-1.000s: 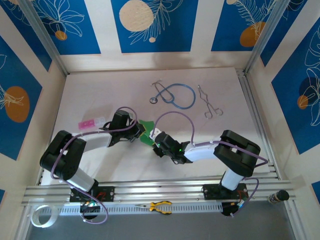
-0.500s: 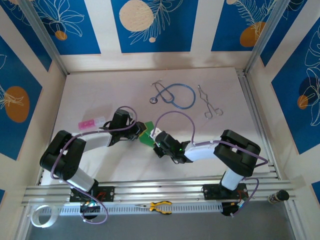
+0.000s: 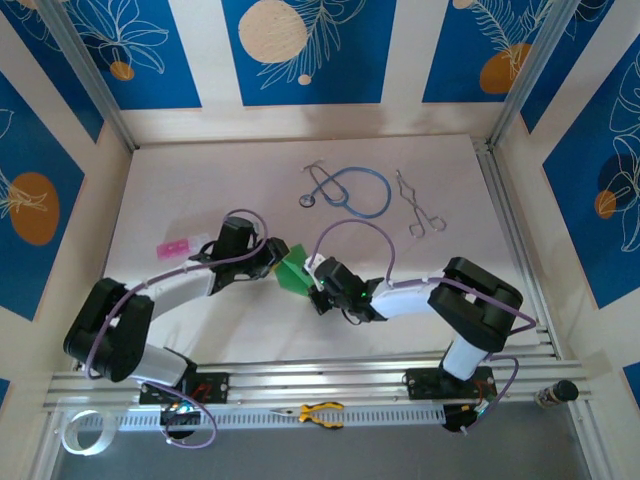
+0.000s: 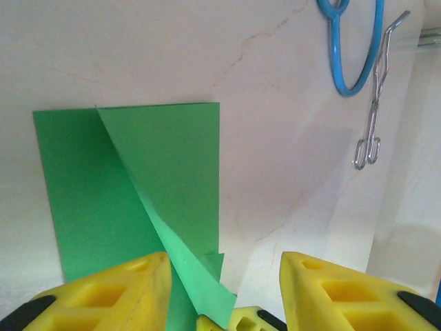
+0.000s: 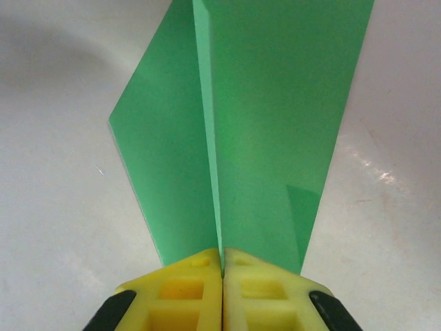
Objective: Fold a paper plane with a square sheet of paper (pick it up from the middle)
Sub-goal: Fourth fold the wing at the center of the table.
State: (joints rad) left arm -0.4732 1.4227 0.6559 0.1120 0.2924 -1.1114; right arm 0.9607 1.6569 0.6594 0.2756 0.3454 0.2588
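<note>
The square sheet of paper (image 3: 292, 270) is bright green and partly folded, and lies mid-table between my two grippers. In the right wrist view a raised crease of the paper (image 5: 241, 124) runs straight into my right gripper (image 5: 222, 261), which is shut on it. In the top view the right gripper (image 3: 316, 284) sits at the paper's near right edge. My left gripper (image 4: 224, 279) is open, with its left finger (image 4: 117, 289) over the green sheet (image 4: 158, 165) and bare table under the right one. A slanted flap stands up between its fingers. In the top view the left gripper (image 3: 270, 262) is at the paper's left side.
A blue stethoscope (image 3: 350, 190) and steel forceps (image 3: 420, 205) lie at the back of the table; both show in the left wrist view, stethoscope (image 4: 351, 55) and forceps (image 4: 375, 110). A small pink and white piece (image 3: 180, 245) lies left. Yellow-handled pliers (image 3: 320, 412) rest on the front rail.
My left gripper has opened and let go of the paper, and its arm has drawn a little left. The right gripper has closed fully on the crease.
</note>
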